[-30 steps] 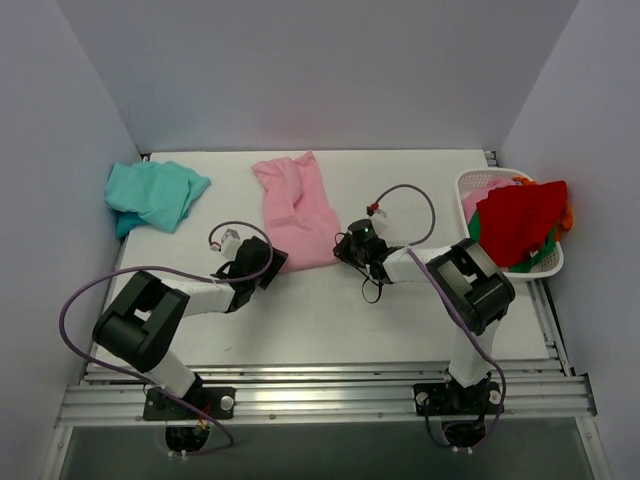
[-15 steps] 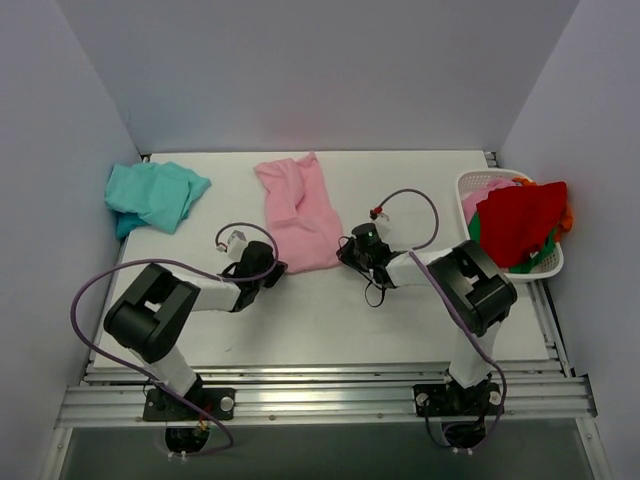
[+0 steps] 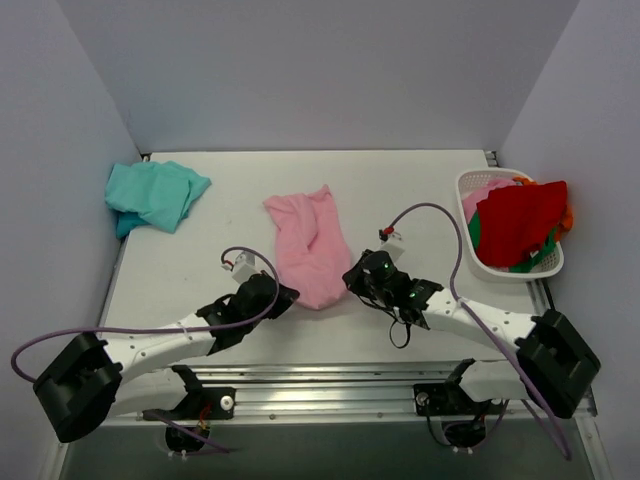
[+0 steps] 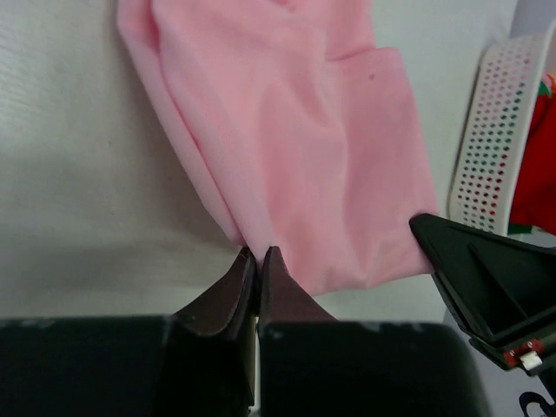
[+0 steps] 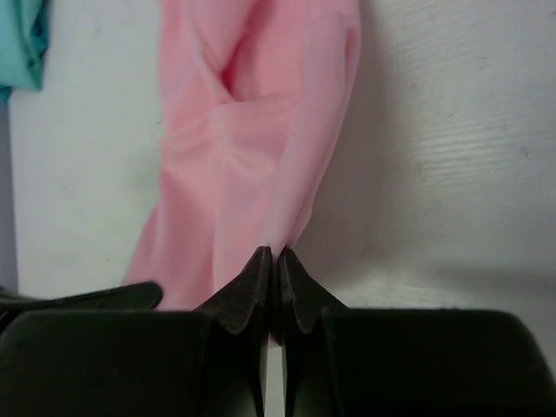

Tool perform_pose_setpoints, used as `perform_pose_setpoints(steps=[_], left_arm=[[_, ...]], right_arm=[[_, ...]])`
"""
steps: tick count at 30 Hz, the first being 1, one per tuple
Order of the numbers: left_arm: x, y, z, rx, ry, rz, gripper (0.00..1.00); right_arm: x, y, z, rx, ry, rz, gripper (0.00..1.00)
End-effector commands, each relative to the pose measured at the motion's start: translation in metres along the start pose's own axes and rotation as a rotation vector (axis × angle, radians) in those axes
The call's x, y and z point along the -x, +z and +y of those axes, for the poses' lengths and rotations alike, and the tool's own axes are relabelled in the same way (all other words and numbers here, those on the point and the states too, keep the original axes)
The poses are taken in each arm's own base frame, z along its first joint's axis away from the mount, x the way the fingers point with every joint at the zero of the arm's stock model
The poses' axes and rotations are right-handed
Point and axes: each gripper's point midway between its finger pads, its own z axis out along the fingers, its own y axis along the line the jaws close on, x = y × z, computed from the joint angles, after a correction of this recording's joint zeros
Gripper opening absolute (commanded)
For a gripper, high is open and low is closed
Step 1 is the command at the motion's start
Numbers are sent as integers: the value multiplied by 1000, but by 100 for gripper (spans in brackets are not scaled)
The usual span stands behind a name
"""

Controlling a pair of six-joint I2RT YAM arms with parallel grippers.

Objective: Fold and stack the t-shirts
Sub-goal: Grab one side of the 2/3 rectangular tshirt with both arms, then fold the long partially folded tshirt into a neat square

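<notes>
The light pink t-shirt (image 3: 310,245) lies bunched lengthwise in the middle of the table, its near hem toward the arms. My left gripper (image 3: 285,293) is shut on the hem's left corner; in the left wrist view the pink cloth (image 4: 287,139) runs into the pinched jaws (image 4: 258,254). My right gripper (image 3: 352,277) is shut on the hem's right corner, and the right wrist view shows pink fabric (image 5: 243,148) caught between its closed tips (image 5: 274,254). The teal t-shirt (image 3: 153,194) sits crumpled at the back left.
A white plastic basket (image 3: 545,265) stands at the right edge, holding red (image 3: 520,222), green and orange garments. Its perforated wall (image 4: 491,139) shows in the left wrist view. Purple cables loop over both arms.
Both grippers closed on the pink t-shirt's near hem and pulled it toward the near edge. The shirt slid nearer, and both arms drew back low over the table.
</notes>
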Motion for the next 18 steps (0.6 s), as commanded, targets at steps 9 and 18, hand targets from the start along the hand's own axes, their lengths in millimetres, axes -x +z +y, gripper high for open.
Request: perform_pose_setpoints(steps=[9, 18], left_arm=[[30, -66, -21, -9, 57, -78, 2], [79, -77, -69, -19, 150, -187, 4]], right_arm=[[35, -64, 20, -48, -45, -140, 0], [62, -30, 56, -87, -104, -175, 0]])
